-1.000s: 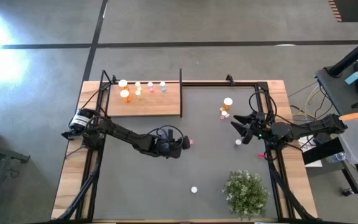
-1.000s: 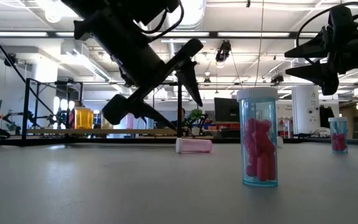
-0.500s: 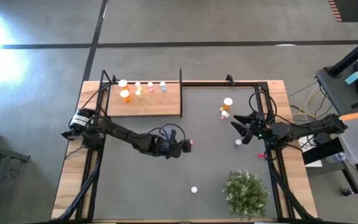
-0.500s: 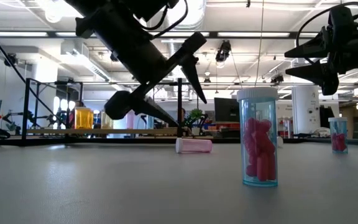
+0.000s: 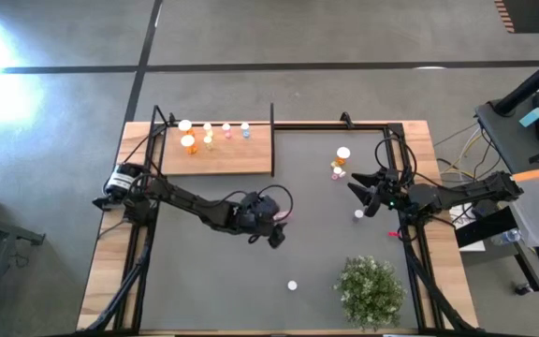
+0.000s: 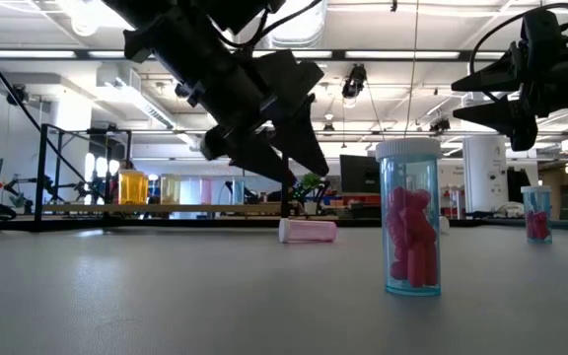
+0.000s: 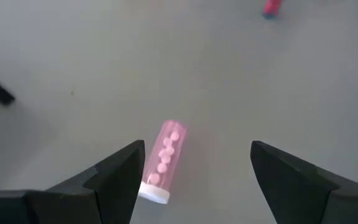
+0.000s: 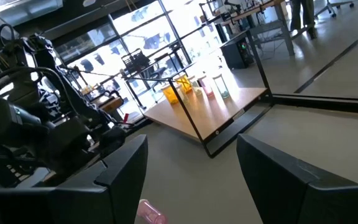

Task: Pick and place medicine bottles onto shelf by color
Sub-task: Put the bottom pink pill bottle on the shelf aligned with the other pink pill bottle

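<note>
The high view looks straight down on the whole table (image 5: 204,271), from well above. The low view sits at tabletop level, close to a standing blue bottle (image 6: 409,217). The left wrist view looks down on the lying pink bottle (image 7: 162,158), which the low view (image 6: 308,231) shares.

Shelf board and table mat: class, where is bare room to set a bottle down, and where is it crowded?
The shelf is bare along its front and right part; the medicine bottles crowd its back-left edge. The mat is bare at front left. Crowded: around the right tool, with bottles beside it, and the plant corner. The open left tool hovers over a lying pink bottle.
</note>
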Controlling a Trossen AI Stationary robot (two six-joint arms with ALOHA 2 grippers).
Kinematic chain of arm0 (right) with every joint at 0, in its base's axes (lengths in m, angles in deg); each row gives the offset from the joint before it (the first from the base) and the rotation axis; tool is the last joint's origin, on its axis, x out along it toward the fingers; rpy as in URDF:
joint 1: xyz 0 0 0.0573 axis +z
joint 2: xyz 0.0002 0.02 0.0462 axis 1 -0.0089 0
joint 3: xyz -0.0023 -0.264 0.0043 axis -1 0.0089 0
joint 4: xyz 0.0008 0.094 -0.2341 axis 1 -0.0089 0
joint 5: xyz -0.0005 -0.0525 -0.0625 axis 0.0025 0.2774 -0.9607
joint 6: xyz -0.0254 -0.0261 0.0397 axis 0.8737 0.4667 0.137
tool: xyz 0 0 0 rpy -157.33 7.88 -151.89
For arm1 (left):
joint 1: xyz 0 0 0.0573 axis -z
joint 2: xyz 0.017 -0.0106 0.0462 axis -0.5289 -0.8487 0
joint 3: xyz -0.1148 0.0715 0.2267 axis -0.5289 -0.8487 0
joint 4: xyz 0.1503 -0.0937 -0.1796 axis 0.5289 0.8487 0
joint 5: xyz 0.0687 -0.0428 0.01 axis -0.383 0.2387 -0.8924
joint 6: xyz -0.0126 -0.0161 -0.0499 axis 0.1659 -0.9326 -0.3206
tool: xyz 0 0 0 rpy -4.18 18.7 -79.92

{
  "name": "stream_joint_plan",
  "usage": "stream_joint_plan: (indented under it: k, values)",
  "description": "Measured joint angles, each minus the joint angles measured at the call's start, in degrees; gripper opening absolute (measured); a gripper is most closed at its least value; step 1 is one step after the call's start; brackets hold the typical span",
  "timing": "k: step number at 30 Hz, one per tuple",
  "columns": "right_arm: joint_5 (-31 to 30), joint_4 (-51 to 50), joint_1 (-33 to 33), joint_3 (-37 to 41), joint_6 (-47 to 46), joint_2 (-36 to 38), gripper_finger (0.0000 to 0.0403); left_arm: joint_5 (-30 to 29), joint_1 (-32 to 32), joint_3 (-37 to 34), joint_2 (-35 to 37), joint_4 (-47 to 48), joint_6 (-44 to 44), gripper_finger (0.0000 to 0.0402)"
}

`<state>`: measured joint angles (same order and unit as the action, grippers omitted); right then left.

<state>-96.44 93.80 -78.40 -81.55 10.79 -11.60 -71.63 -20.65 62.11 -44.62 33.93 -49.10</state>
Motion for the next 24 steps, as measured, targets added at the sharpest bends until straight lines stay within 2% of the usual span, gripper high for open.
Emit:
stream_joint_plan:
  k: [5, 15, 24]
  values:
    - [0.0, 0.0, 0.0, 0.0, 0.0, 0.0, 0.0237, 1.2, -0.4, -0.1, 0.0, -0.2, 5.6, 0.0276]
    - [0.0, 0.0, 0.0, 0.0, 0.0, 0.0, 0.0237, 6.9, -3.9, -0.2, -4.9, -3.0, 6.2, 0.0276]
    - [0.0, 0.0, 0.0, 0.0, 0.0, 0.0, 0.0237, 7.2, -5.5, -0.2, -7.7, -3.1, 9.2, 0.0276]
